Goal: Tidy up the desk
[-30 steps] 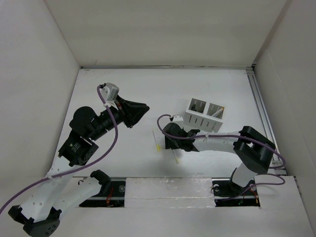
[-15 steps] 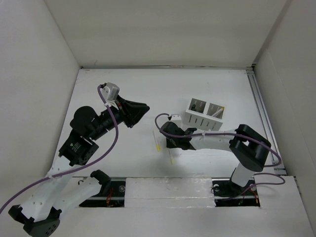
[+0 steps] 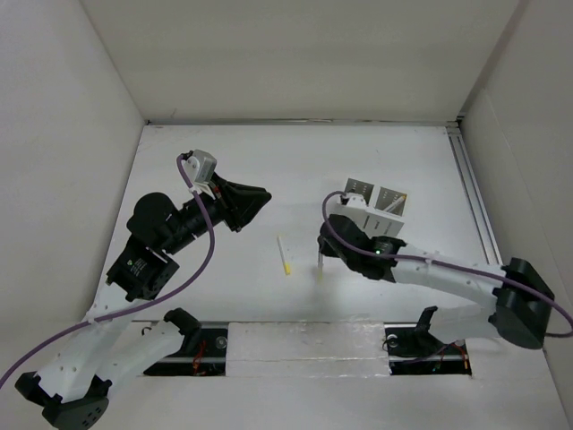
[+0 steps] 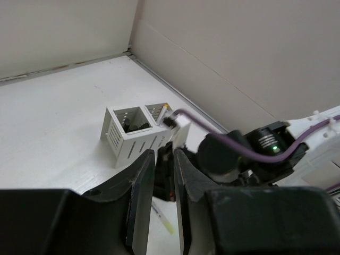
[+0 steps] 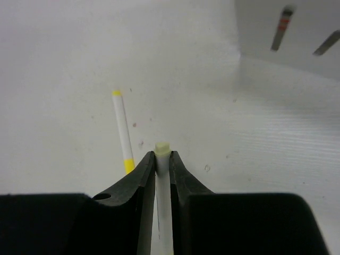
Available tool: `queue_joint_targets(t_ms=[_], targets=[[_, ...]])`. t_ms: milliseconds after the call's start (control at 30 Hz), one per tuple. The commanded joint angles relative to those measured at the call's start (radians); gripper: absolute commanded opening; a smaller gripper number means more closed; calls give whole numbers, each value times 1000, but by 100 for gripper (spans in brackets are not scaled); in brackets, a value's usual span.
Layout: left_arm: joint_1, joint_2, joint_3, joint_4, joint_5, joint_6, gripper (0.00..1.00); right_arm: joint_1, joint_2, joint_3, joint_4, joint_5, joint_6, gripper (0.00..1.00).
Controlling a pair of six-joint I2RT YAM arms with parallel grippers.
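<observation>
The desk (image 3: pixel 215 161) is a white tabletop walled by white panels. My right gripper (image 3: pixel 320 258) is shut on a white pen (image 3: pixel 320 269) with a pale yellow end and holds it above the desk, just left of the white slotted holder box (image 3: pixel 374 206). In the right wrist view the pen (image 5: pixel 162 151) sticks out between the fingertips of the right gripper (image 5: pixel 162 160). A second white pen with yellow ends (image 3: pixel 283 255) lies on the desk to its left and also shows in the right wrist view (image 5: pixel 122 130). My left gripper (image 3: pixel 264 197) hovers empty, its jaws a narrow gap apart.
A metal rail (image 3: pixel 473 202) runs along the desk's right edge. The holder box (image 4: pixel 135 133) has dark items in its compartments. In the left wrist view the right arm's wrist (image 4: pixel 239 156) sits just beyond the left gripper (image 4: pixel 164 162).
My right gripper has taken the pen off the desk and lifted it. The right arm has swung, so its wrist now sits next to the holder box. The left arm has not moved.
</observation>
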Motion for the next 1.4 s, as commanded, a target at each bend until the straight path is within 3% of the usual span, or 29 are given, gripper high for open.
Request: queue_joint_targets(t_ms=[0,167,300,533,667,1367], targets=[[0,-9,-1,60,17,-5,18,-29,-138,-24,41,159,51,0],[0,-7,-3,60,19,-8,18,-155,-337,-13,67,313,58,0],[0,-13,-3,60,20,-6,18,-315,-396,-4,122,403,5,0],[0,-12,-4,61,22,-6,18,-591,-376,66,200,408,-107,0],[0,-15,-3,61,20,-5,18,-682,-319,99,208,382,-126,0],[0,-10,-6,61,20,-6,18,-732,-66,106,315,325,-116,0]])
